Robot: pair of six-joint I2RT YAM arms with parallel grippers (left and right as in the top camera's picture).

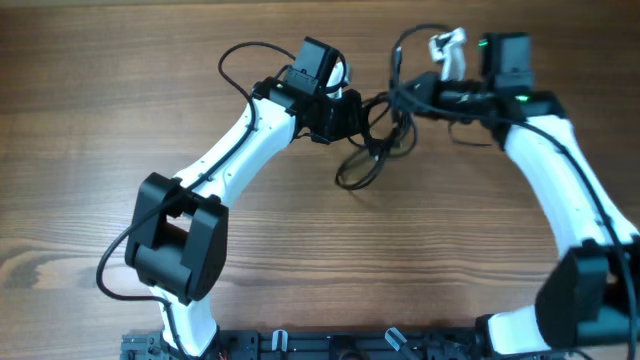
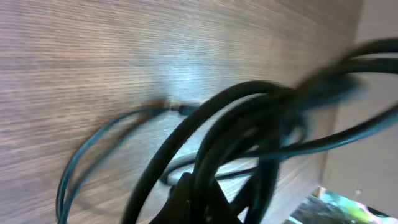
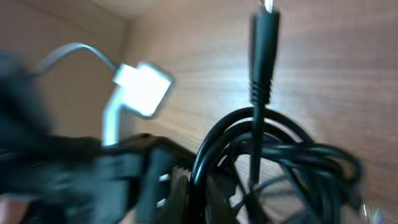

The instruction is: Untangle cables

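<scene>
The cables are a bunch of thin black cords in tangled loops, hanging and lying between my two grippers at the table's far middle. My left gripper is shut on the left side of the bunch. In the left wrist view several black cords run up out of the left gripper. My right gripper is shut on the right side. In the right wrist view a black loop is pinched in the right gripper, and a black plug points upward.
My right arm's white camera mount sticks up beside the right gripper; my left arm's white camera shows in the right wrist view. The wooden table stretches to the left and toward the front.
</scene>
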